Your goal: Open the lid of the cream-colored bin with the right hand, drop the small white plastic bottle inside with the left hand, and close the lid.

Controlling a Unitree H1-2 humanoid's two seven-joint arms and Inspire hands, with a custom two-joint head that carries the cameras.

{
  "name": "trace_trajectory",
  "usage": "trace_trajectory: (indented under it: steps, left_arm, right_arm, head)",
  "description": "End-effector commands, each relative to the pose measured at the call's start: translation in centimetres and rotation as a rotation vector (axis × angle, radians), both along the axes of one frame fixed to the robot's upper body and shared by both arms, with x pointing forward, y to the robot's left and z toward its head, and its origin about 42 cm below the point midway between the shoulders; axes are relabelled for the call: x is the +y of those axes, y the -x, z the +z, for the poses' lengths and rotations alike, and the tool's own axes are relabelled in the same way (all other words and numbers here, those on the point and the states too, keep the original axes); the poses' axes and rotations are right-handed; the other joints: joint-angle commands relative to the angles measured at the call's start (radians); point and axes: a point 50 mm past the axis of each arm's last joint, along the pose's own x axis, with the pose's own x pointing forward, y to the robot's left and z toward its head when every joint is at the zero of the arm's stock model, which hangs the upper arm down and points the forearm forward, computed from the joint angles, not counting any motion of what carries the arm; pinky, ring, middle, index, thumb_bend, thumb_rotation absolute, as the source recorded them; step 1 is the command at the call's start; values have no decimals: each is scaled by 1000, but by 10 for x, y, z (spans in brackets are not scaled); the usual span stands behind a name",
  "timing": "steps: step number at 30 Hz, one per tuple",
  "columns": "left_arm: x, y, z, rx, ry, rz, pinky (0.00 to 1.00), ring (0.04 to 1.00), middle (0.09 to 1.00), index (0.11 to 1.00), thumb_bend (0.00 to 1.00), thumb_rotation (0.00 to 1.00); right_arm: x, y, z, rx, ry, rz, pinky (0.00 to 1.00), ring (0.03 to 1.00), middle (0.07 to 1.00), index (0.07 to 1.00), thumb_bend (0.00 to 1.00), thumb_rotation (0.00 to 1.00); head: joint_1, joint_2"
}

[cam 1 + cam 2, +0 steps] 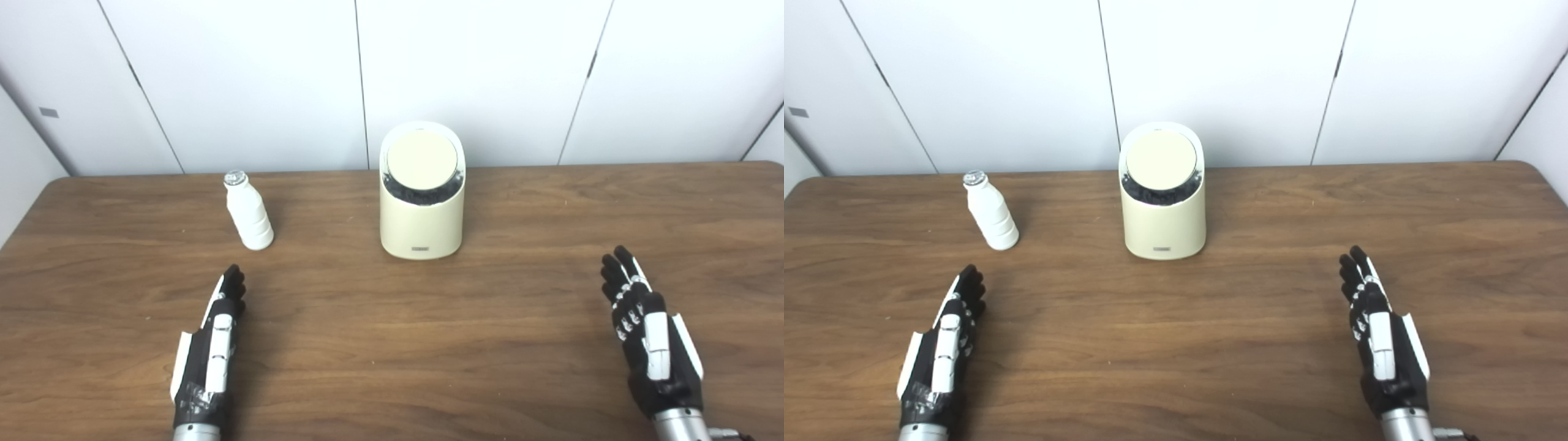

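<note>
You are starting: both hands, left hand (211,343) and right hand (649,334), are holding nothing, fingers (618,269) released. Be reaching the right one to the bin's (421,226) lid (421,160), well to the left of those fingers, and tipping it gently.

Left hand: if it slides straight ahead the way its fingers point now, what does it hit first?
Most likely the small white bottle; the left hand points slightly right of straight ahead, toward the bottle's base. Depth is uncertain.
</note>
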Motion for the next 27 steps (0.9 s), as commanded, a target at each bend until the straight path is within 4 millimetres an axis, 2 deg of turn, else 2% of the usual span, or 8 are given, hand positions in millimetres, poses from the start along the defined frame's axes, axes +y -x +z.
trace_trajectory:
  steps: [1, 11, 16, 20, 23, 27]
  left_arm:
    - [1, 13, -5, 12, -7, 10, 1000, 982, 974, 986, 351, 977]
    - [2, 12, -5, 8, -6, 10, 1000, 984, 979, 989, 344, 965]
    - [2, 12, -6, 8, -7, 9, 1000, 983, 979, 989, 353, 966]
    - [0, 11, -8, 10, -5, 7, 1000, 983, 974, 989, 346, 966]
    - [-2, 11, -8, 12, 3, 6, 1000, 989, 981, 990, 353, 968]
    - [-5, 11, -8, 15, 11, 11, 1000, 991, 986, 995, 360, 973]
  right_arm:
    - [0, 7, -5, -1, -4, 2, 1000, 980, 959, 958, 641, 1000]
    - [-1, 7, -6, -4, -7, 8, 1000, 974, 960, 959, 641, 1000]
    - [0, 4, 0, -17, -2, 5, 1000, 981, 962, 958, 649, 988]
    - [-2, -9, 14, -33, 75, -3, 1000, 984, 960, 967, 673, 876]
    - [-4, -26, 32, -48, 148, -4, 1000, 982, 962, 963, 765, 810]
    - [-3, -51, 55, -86, 190, 18, 958, 965, 949, 959, 795, 741]
  head:
    - [-2, 0]
    - [-5, -2]
    - [-18, -6]
    - [-19, -10]
    - [-19, -11]
    - [-25, -16]
